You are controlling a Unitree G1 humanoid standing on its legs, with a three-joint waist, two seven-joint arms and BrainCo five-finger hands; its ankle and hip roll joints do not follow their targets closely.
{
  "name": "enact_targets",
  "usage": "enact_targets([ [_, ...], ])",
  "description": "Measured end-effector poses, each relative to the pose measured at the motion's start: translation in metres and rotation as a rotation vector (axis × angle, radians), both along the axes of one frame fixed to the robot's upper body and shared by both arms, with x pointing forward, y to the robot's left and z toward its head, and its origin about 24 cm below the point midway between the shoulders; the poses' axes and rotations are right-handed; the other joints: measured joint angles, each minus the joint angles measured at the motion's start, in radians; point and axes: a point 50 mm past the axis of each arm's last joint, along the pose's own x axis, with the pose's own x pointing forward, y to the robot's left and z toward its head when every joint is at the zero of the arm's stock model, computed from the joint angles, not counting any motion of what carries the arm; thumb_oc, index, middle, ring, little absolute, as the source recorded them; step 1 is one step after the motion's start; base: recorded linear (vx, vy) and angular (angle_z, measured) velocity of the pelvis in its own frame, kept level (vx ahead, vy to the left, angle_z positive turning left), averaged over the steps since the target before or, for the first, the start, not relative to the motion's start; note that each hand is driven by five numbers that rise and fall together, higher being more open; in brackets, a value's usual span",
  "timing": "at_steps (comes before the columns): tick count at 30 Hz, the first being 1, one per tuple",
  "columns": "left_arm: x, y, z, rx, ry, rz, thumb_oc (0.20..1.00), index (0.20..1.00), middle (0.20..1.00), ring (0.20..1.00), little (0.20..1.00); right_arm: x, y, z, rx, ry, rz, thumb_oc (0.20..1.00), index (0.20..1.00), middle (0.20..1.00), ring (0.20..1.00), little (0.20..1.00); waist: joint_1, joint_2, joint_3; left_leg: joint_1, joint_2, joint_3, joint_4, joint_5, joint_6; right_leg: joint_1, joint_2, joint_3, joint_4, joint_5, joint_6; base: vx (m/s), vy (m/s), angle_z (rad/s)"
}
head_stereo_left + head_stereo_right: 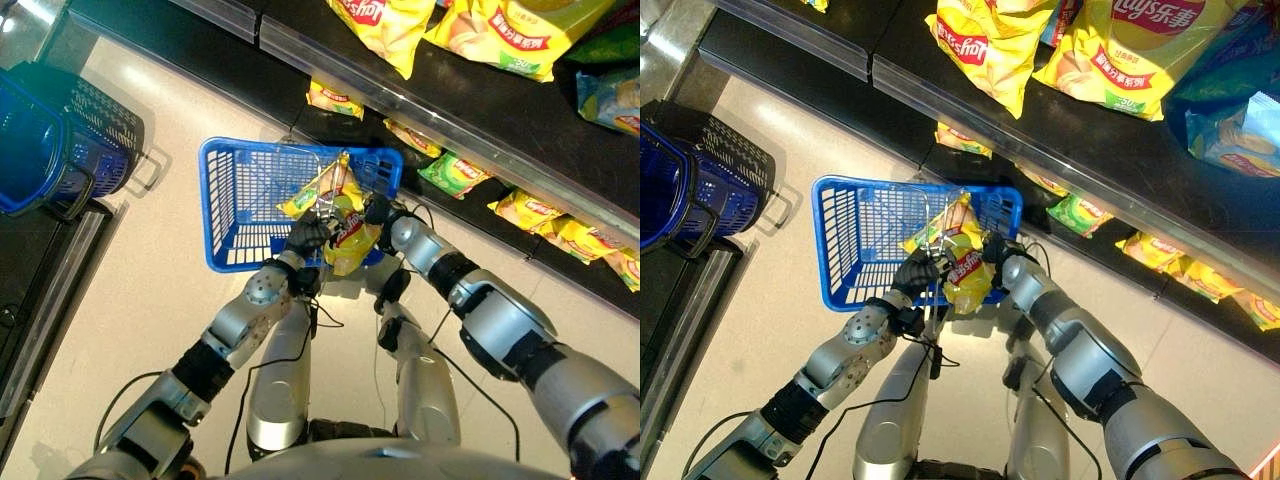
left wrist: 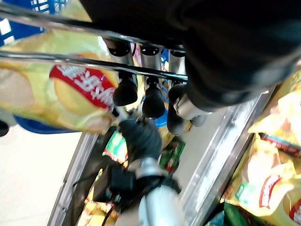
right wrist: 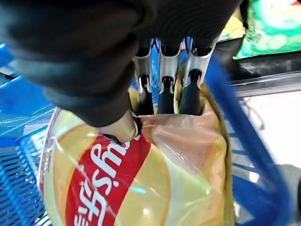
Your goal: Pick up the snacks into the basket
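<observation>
While the blue basket (image 1: 232,205) hangs at centre frame over the pale floor (image 1: 150,290), the entries stand thus.

Left hand (image 1: 308,236): fingers curled round the basket's wire handle (image 2: 94,62), carrying it.

Right hand (image 1: 378,211): fingers and thumb pinched on a yellow chip bag (image 3: 141,183), held at the basket's right-hand rim.

Chip bag: long axis roughly upright in the frame, lower end drooping outside the near rim, upper end leaning in over the mesh. The basket's hollow lies to the left of the right hand, so that hand is judged to carry the bag leftward before release.

Second yellow bag (image 1: 312,190): already inside, under the handle.

Surroundings: dark shelves (image 1: 480,110) stocked with more snack bags (image 1: 455,172) along the upper right; stacked baskets (image 1: 60,140) at upper left.
</observation>
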Motion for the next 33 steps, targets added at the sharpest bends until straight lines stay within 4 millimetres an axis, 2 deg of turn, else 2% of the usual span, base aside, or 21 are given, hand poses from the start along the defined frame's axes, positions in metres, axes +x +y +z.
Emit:
enact_targets([
  [9,-0.002,-0.019,0.005,-0.033,0.006,-0.070,0.200,0.200,0.200,0.200,0.200,0.003,0.003,0.001,-0.043,0.004,-0.004,0.200,0.200,0.200,0.200,0.200,0.000,0.015,0.001,-0.042,-0.007,-0.017,0.011,0.004,0.002,-0.031,-0.010,-0.015,0.011,-0.001,0.001,0.00,0.006,0.05],
  [16,-0.004,-0.021,0.003,-0.078,0.052,-0.085,0.200,0.200,0.200,0.200,0.200,0.001,-0.015,-0.013,-0.082,0.060,-0.099,0.200,0.200,0.200,0.200,0.200,0.001,0.019,0.000,-0.045,-0.010,-0.019,0.011,0.005,0.004,-0.032,-0.013,-0.019,0.014,-0.002,0.002,0.00,0.003,0.00],
  [21,-0.007,-0.023,0.007,-0.103,0.049,-0.103,0.200,0.200,0.200,0.200,0.200,0.001,-0.025,-0.015,-0.100,0.065,-0.158,0.200,0.200,0.200,0.200,0.200,0.001,0.025,0.000,-0.051,-0.011,-0.020,0.010,0.006,0.004,-0.039,-0.013,-0.018,0.016,-0.002,0.002,0.00,0.000,0.00],
  [27,-0.013,-0.029,0.020,-0.137,0.008,-0.139,0.200,0.200,0.200,0.200,0.200,0.007,-0.035,-0.003,-0.095,0.017,-0.213,0.200,0.200,0.200,0.200,0.200,0.006,0.047,0.001,-0.069,-0.014,-0.021,0.010,0.009,0.006,-0.060,-0.016,-0.020,0.022,-0.004,0.004,0.00,0.000,0.00],
  [33,-0.014,-0.025,0.022,-0.154,0.017,-0.143,0.200,0.200,0.200,0.200,0.200,0.010,-0.047,0.003,-0.128,0.002,-0.243,0.200,0.200,0.200,0.200,0.200,0.021,0.049,0.001,-0.072,-0.020,-0.023,0.010,0.010,0.008,-0.065,-0.023,-0.021,0.032,-0.011,0.006,0.00,0.000,0.00],
])
